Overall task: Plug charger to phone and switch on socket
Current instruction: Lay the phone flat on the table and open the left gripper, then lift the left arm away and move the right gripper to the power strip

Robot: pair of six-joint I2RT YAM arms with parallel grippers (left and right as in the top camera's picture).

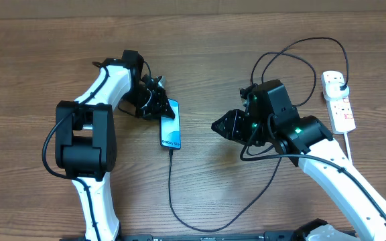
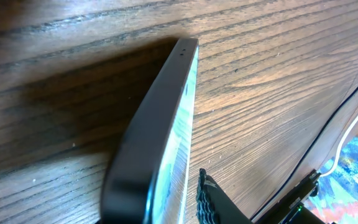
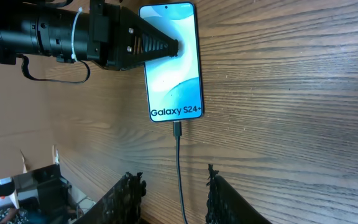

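At the phone [image 3: 173,62] port, charger [image 3: 178,162] tip sits plugged in.

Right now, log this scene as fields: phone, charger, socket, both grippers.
phone: tilted, one side edge raised off the table, screen lit
charger: tip in the phone's lower end, plug in the socket
socket: at the table's right side; switch state unreadable
left gripper: at the phone's side edge, grip unclear
right gripper: open, empty, above the charger
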